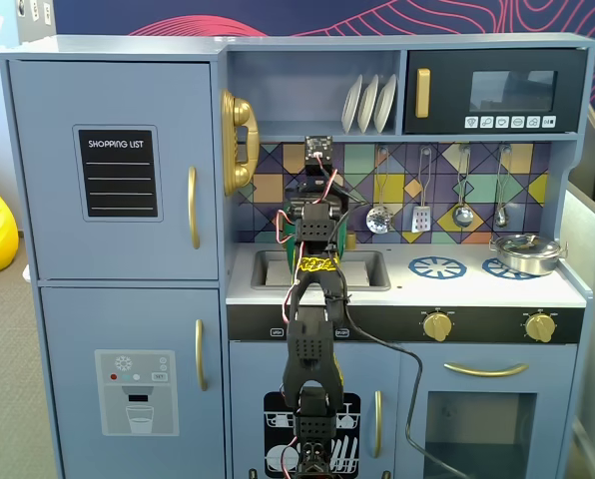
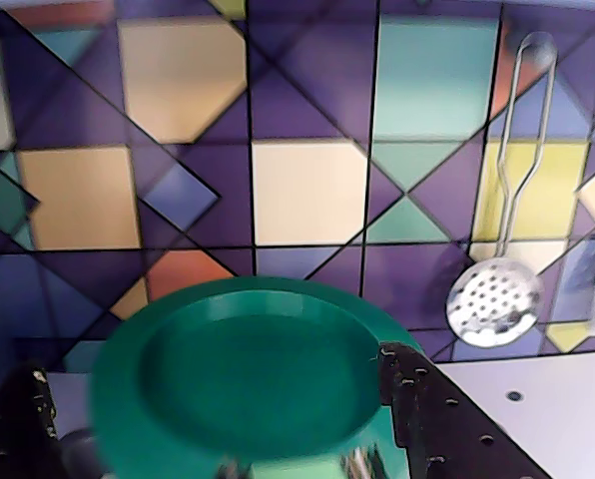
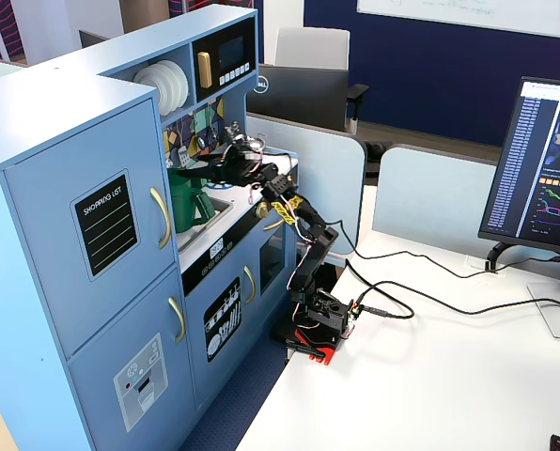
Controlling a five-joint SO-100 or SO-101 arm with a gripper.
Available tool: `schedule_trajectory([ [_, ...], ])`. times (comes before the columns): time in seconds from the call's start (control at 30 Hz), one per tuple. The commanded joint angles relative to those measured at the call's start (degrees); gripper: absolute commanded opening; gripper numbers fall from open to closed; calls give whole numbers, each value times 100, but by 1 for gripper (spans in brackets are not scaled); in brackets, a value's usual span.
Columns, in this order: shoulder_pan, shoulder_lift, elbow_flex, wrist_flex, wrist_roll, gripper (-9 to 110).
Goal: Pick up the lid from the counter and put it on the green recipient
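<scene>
The green lid (image 2: 248,379) fills the lower middle of the wrist view, a round disc with a raised rim, tilted towards the camera. My gripper (image 2: 213,364) is open around it, with one black finger (image 2: 18,429) at its left and the other (image 2: 437,419) overlapping its right edge. In a fixed view my gripper (image 3: 194,174) reaches over the sink corner, just above the tall green recipient (image 3: 191,209). I cannot tell whether the lid touches its rim. In the front fixed view the arm (image 1: 315,225) hides most of the pot; only green slivers (image 1: 290,246) show beside it.
A steel pot with its lid (image 1: 525,251) stands on the right burner, next to a blue burner ring (image 1: 437,266). The sink (image 1: 367,269) lies behind the arm. A slotted spoon (image 2: 494,309) and other utensils hang on the tiled backsplash. A shelf with plates (image 1: 367,103) is overhead.
</scene>
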Motion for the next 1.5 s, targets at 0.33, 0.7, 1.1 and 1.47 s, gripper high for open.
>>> schedule_trajectory([
  [0.33,0,5344,5625,3015,-255,19],
  [0.7,-800,6012,9738,1591,466,1],
  [1.1,-475,6680,10371,3920,1459,2],
  [1.47,-255,6688,10371,4491,879,2],
])
